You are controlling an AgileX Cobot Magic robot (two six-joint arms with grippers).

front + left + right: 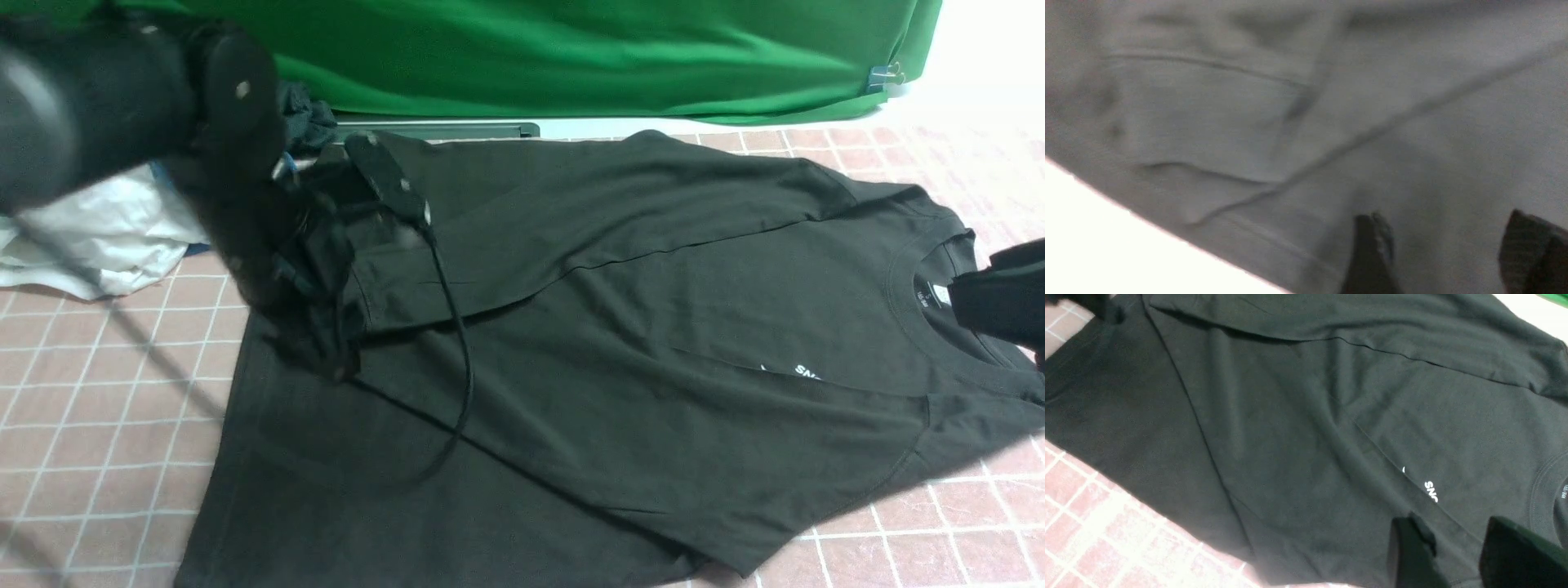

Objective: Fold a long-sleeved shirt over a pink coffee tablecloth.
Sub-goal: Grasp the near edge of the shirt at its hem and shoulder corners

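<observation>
Hovering with jaws apart and empty, left gripper hangs over the sleeve cuff at the hem end of the long-sleeved shirt.
Shirt lies flat on the pink coffee tablecloth, long axis running across the robot, hem left, collar right; right gripper, likewise parted and empty, is nearest the collar.
</observation>
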